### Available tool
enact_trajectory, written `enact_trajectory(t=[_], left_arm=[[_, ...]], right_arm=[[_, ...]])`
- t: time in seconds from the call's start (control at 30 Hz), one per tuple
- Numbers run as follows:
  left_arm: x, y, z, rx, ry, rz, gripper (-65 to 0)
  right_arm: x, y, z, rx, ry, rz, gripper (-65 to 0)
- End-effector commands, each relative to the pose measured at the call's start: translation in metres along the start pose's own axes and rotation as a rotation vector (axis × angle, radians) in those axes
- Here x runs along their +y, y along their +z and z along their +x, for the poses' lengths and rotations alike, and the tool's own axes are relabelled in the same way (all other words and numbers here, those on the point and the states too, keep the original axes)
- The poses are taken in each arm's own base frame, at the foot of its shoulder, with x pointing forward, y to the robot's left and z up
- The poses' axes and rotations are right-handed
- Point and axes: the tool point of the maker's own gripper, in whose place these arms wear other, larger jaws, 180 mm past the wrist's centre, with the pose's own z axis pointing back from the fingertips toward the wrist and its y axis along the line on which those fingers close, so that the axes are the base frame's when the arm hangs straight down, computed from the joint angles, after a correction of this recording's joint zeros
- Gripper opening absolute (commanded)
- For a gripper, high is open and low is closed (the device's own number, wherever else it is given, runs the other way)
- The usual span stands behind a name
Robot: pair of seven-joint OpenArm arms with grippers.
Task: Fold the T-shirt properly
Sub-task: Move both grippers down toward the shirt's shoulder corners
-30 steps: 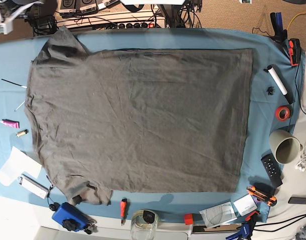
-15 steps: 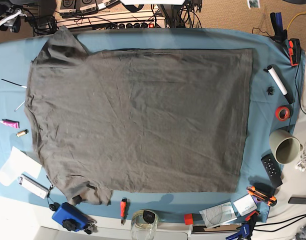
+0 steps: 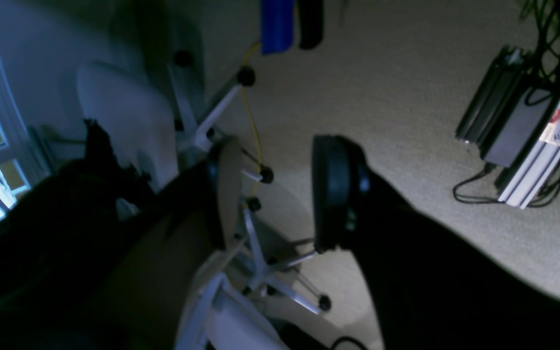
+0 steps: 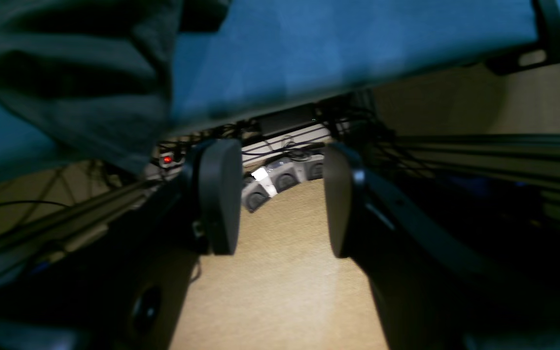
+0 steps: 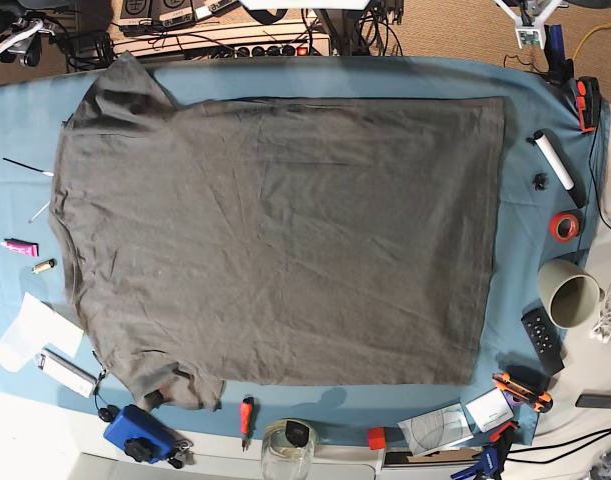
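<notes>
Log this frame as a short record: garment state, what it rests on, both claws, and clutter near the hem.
garment: large dark charcoal-grey short-sleeved T-shirt, spread flat and wrinkled, not yet folded
surface: teal-blue tablecloth
left claw: open, empty, over beige carpet off the table
right claw: open, empty, beyond the table's far edge, shirt sleeve close by
hem-side clutter: white marker, red tape roll, pale green cup, black remote
contact with shirt: none visible
</notes>
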Motion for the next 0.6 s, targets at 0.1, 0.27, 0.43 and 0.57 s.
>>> enact_trajectory(t=[0.1,0.27,0.43,0.57], left_arm=[[-0.002,0.025,0.019,-0.099,0.031,-0.085,-40.1],[-0.030,0.036,0.038,-0.205,0.066,-0.254,-40.1],[-0.053,0.042,0.059,-0.252,0.118,-0.391,-40.1],[-0.050,0.046,0.094,-0.379,0.152,-0.385,-40.6]], right_arm=[[0.006,0.005,0.007,-0.019,0.041,0.040,-37.4],[0.008,0.004,0.007,-0.020,0.040,0.054,-37.4],[0.009,0.004,0.009,-0.029,0.042,0.057,-37.4],[0.011,0.002,0.015,-0.051,0.038,0.059,-37.4]])
